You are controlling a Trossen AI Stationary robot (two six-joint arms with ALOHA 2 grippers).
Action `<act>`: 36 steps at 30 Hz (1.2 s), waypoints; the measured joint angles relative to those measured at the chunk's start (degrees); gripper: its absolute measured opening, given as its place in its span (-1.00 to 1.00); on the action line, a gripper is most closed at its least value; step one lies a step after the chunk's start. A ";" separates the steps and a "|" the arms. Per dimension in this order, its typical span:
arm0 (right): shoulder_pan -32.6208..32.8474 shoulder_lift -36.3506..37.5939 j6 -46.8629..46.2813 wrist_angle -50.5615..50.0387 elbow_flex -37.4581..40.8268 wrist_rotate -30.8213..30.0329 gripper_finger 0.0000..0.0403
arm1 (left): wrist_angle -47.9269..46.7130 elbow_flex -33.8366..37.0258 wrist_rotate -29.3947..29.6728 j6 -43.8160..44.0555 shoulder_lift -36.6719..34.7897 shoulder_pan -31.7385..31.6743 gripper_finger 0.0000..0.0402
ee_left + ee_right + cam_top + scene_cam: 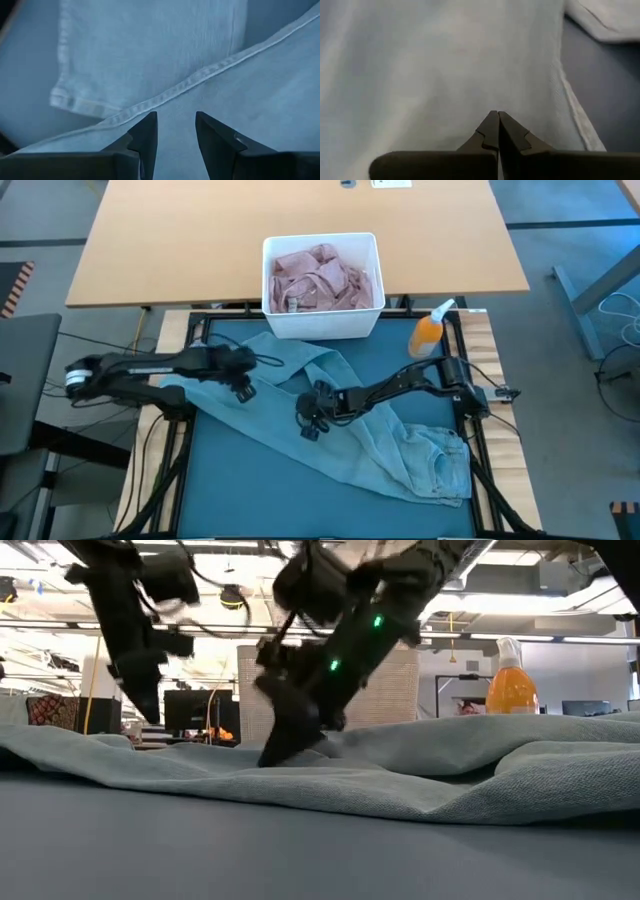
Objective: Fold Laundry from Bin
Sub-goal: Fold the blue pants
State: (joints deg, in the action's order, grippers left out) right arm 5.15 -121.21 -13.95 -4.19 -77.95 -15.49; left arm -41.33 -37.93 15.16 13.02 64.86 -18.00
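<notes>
Denim jeans (330,415) lie spread across the teal mat (260,480) on the counter (200,240), legs running toward the far left and waistband at the near right. Just beyond the mat stands the white bin (322,320), holding a crumpled pink shirt (320,278). An orange spray bottle (430,330) stands to the right of the bin. Above the far-left leg hovers the left claw (176,127), its fingers parted and holding nothing. At the middle of the jeans, the right claw (498,122) is clenched with its tips down on the denim; whether it pinches cloth cannot be told.
</notes>
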 joint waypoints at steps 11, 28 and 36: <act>0.03 -1.08 -2.24 0.90 0.23 -13.06 -0.90 | 4.79 -0.59 7.40 -2.95 19.48 -3.33 -0.57; 8.37 5.03 -13.01 -13.18 7.00 -9.24 -0.90 | 9.50 -0.86 20.26 -7.86 22.45 -12.35 -0.87; 10.11 9.17 -12.05 -11.49 9.22 -8.41 -0.90 | 5.24 -3.35 21.91 -7.80 16.25 -11.19 -0.97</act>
State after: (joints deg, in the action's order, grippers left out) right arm 15.26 -112.05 -25.99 -15.69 -68.73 -23.90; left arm -36.09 -41.28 37.06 5.22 81.11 -29.19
